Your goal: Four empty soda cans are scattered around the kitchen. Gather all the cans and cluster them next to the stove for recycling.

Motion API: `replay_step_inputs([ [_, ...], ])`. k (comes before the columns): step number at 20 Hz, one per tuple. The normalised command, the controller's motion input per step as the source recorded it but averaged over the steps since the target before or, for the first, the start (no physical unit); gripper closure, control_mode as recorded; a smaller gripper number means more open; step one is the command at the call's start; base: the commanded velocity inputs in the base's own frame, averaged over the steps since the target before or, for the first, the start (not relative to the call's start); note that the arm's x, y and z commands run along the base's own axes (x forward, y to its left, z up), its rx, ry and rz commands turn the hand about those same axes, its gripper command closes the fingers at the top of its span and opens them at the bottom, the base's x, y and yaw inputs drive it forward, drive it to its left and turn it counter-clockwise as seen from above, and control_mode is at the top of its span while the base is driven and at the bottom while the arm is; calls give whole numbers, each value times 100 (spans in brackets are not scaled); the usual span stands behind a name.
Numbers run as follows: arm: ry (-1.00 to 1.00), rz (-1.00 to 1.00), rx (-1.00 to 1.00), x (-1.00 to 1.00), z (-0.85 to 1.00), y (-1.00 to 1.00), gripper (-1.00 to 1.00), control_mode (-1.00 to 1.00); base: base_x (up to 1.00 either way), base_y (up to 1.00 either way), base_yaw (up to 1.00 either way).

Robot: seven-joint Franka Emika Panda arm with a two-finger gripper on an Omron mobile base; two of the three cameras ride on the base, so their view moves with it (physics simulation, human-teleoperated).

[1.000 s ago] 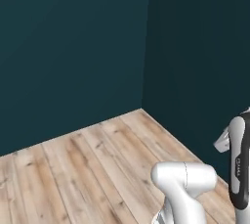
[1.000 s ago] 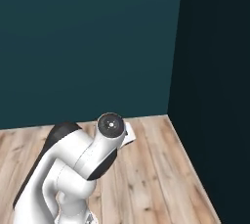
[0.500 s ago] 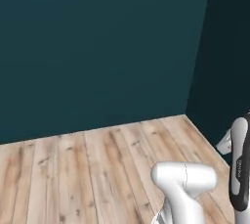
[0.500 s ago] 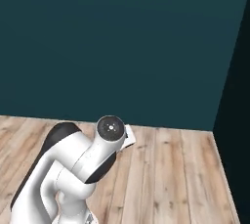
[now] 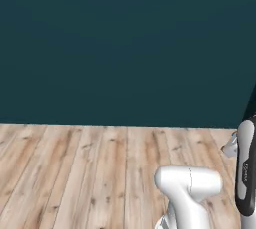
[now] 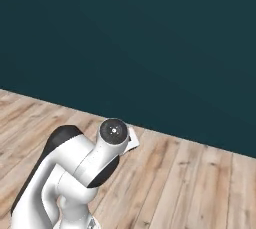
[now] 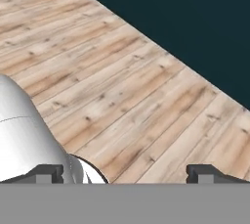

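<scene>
The soda cans and the stove are out of view. In the hand view my gripper [image 7: 127, 173] is open, its two dark fingertips [image 7: 49, 173] far apart at the bottom with nothing between them. It looks down at bare wooden floor [image 7: 122, 86]. My white arm [image 5: 190, 188] is folded close above the base, and its elbow joint [image 6: 114, 130] faces the right base camera.
A plain dark teal wall [image 5: 125, 48] stands straight ahead and meets the wooden plank floor [image 5: 75, 173] along a straight line. At the far right edge of the left base view a darker wall corner [image 5: 253, 98] just shows. Open floor lies in front of the base.
The whole picture has slid right in both base views, so the base has turned left and the wall corner has gone to the right edge. The arm keeps its folded pose and the gripper stays open.
</scene>
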Motion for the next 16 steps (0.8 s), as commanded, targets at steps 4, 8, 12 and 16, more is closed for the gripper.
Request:
replay_step_inputs([
  [4,0,0,0,0,0,0,-100,100,0,0,50],
  [8,0,0,0,0,0,0,-100,100,0,0,50],
  [12,0,0,0,0,0,0,-100,100,0,0,50],
  [16,0,0,0,0,0,0,-100,100,0,0,50],
])
